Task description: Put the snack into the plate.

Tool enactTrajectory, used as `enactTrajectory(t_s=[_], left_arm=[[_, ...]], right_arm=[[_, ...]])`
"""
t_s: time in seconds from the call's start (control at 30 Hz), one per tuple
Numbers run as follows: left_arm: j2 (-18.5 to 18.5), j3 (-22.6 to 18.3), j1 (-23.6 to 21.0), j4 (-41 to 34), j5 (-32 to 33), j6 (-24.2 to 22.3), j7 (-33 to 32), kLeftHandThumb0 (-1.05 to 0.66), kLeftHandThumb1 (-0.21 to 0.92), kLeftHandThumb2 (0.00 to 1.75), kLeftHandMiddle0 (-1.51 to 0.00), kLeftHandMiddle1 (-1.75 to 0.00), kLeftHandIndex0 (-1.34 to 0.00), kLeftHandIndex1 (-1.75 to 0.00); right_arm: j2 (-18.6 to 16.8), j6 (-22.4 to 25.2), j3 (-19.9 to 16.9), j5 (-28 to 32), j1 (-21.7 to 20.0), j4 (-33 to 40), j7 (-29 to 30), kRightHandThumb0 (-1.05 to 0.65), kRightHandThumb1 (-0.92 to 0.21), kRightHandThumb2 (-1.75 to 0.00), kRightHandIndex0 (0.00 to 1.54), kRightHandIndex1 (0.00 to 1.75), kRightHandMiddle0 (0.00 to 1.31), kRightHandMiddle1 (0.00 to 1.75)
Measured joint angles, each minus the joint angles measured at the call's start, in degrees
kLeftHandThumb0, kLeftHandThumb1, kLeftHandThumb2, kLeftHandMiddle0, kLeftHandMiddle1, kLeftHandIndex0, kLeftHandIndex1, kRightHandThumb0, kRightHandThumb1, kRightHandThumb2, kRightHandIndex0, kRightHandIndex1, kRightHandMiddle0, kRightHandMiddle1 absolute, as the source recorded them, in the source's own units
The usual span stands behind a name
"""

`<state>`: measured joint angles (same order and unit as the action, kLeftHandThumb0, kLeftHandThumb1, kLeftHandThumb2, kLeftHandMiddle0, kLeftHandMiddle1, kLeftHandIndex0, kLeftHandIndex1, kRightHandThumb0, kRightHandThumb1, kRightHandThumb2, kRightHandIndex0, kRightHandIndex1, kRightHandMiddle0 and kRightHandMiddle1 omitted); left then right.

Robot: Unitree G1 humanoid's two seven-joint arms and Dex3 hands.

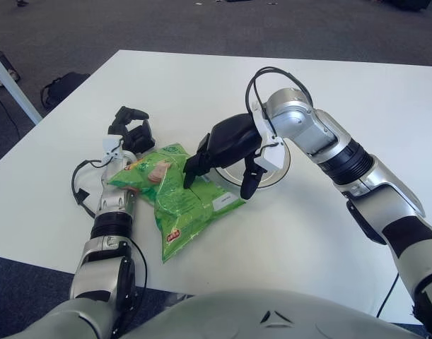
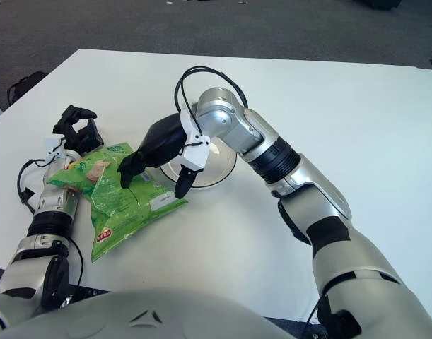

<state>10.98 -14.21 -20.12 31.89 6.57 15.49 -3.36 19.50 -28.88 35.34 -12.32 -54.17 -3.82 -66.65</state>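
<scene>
Left eye view: your right hand (image 1: pixel 219 157) fingers rest open on the snack bag (image 1: pixel 174 198) beside the plate (image 1: pixel 276 167); left hand (image 1: pixel 131 131) curled, empty.

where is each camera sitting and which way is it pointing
Left eye view: on the head, facing forward and down at the white table; both arms and the torso show.
Right eye view: beside it, slightly to the right, same aim; same body parts.
Shared: right hand on the green snack bag, plate, left hand beside the bag.
</scene>
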Motion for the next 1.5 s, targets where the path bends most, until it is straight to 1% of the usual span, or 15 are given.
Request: enactTrajectory(t_s=[0.17,0.33,0.43,0.57,0.73,0.93,1.17,1.23,1.37,1.5], left_arm=[[0.6,-1.7,-0.2,0.7,0.5,0.6,-0.5,-0.42,0.5,1.09,-1.08,-1.75,-0.47,-1.75],[1.3,-3.8,-0.2,1.3,1.7,1.0,-1.0,-0.42,0.51,1.07,-1.08,-1.75,-0.46,-1.75],[1.6,-5.5,-0.3,1.6,1.9,1.2,-3.2,-0.42,0.52,1.06,-1.08,-1.75,-0.46,-1.75],[2.1,-7.1,-0.3,1.9,1.9,1.7,-5.4,-0.42,0.52,1.06,-1.08,-1.75,-0.45,-1.75],[2.4,-8.2,-0.2,1.8,1.7,2.7,-7.9,-0.42,0.52,1.06,-1.06,-1.75,-0.46,-1.75],[2.5,-8.4,0.3,0.7,0.1,4.9,-11.3,-0.42,0.52,1.06,-1.04,-1.75,-0.46,-1.75],[2.5,-8.1,1.2,-1.0,-2.5,7.7,-14.0,-0.41,0.54,1.04,-1.04,-1.75,-0.44,-1.75],[2.4,-7.9,1.5,-1.5,-3.0,8.4,-14.4,-0.41,0.55,1.02,-1.03,-1.75,-0.43,-1.75],[2.4,-6.9,1.9,-2.4,-5.0,9.8,-15.1,-0.41,0.57,0.99,-0.99,-1.75,-0.42,-1.75],[3.1,-5.0,2.5,-2.7,-8.7,12.1,-15.9,-0.4,0.62,0.94,-0.91,-1.75,-0.39,-1.75]], right_arm=[[-1.0,1.2,0.0,-0.8,0.0,-0.8,1.7,-0.33,-0.7,-0.92,0.37,0.1,0.0,0.75],[-3.3,0.5,0.2,-3.3,0.0,-4.0,4.6,-0.32,-0.71,-0.93,0.39,0.12,0.0,0.74],[-4.2,-0.4,0.2,-5.6,-0.3,-5.8,7.1,-0.3,-0.72,-0.94,0.39,0.12,0.0,0.73],[-5.0,-1.0,0.2,-7.5,-1.7,-9.4,9.4,-0.27,-0.7,-0.98,0.39,0.13,0.0,0.72],[-6.0,-0.8,0.2,-9.9,-3.9,-14.0,11.6,-0.25,-0.7,-1.01,0.4,0.14,0.0,0.72],[-7.3,0.1,0.2,-13.0,-4.2,-17.1,15.6,-0.26,-0.7,-1.0,0.41,0.16,0.0,0.77],[-7.8,0.1,0.2,-14.7,-4.5,-21.2,18.6,-0.27,-0.69,-0.99,0.41,0.19,0.0,0.81],[-8.0,-0.2,0.2,-15.4,-5.3,-23.4,19.0,-0.26,-0.68,-0.99,0.4,0.22,0.0,0.81],[-8.6,-0.7,0.2,-16.5,-7.6,-28.6,20.5,-0.25,-0.66,-1.01,0.35,0.33,0.0,0.79],[-8.8,-1.0,0.2,-17.0,-9.3,-30.7,21.5,-0.24,-0.64,-1.02,0.3,0.42,0.0,0.75]])
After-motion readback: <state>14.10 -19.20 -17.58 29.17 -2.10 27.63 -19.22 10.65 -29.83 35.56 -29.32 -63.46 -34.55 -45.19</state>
